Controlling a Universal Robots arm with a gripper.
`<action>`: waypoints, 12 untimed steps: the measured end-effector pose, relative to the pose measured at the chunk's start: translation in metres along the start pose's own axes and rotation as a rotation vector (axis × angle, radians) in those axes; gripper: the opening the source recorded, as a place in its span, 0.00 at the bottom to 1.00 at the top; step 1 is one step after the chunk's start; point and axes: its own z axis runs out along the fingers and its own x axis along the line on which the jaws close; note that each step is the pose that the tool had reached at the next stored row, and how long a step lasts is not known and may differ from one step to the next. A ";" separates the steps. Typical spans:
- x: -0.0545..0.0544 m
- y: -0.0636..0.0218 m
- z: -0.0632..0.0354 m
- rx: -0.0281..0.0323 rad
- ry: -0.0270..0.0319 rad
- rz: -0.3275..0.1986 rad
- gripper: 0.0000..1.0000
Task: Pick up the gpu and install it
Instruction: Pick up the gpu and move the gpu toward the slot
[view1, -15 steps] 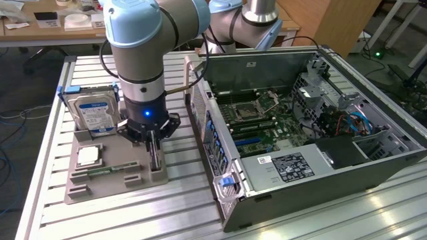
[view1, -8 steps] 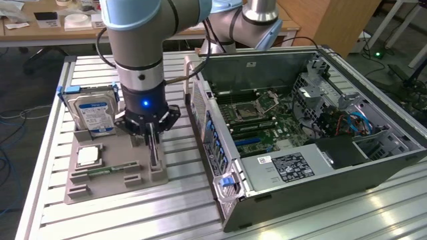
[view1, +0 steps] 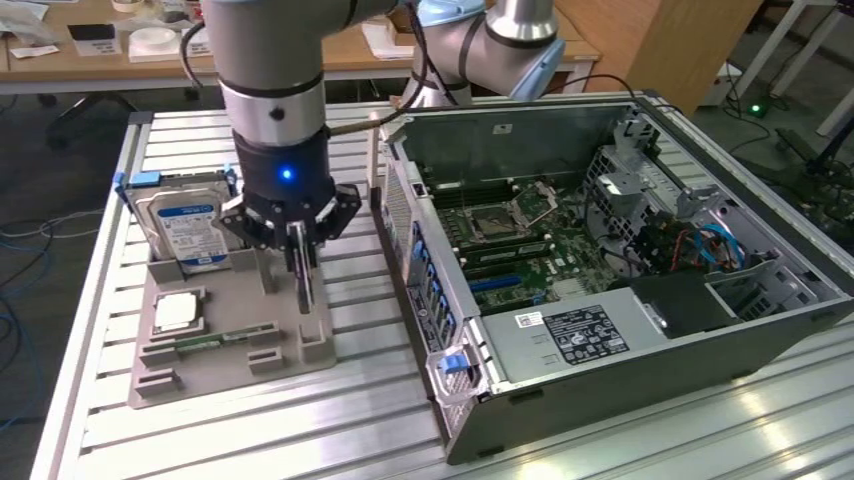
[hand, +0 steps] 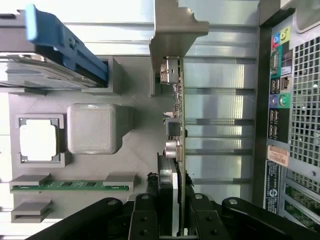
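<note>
**Fingers clamped on the one gpu, card upright above its holder**

The gripper (view1: 299, 245) stands over the grey holder (view1: 227, 300) on the table (view1: 200, 440); its fingers (hand: 145, 220) are clenched on the gpu (view1: 304, 285) from both faces, by the look of the wrist view. The card hangs on edge, its lower edge above the holder, beside the open computer case (view1: 747, 320) but apart from it. Its metal bracket (hand: 172, 30) is at the end away from the fingers.

I judge the card light and stiff but fragile: a thin board with small parts proud of one face; it is best taken by the upper edge, flat on both faces, clear of those parts, and kept upright so it cannot twist.

Counted: one gpu; one hard drive (view1: 184, 225), standing in the holder; one processor (view1: 176, 312); one green memory stick (view1: 200, 342); one case.
</note>
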 end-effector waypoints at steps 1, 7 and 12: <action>0.000 0.0000 -0.0049 0.0000 0.0001 0.000 0.28; 0.000 0.0003 -0.0322 0.0000 0.0000 0.000 0.28; 0.000 0.0005 -0.0546 0.0000 0.0000 0.000 0.28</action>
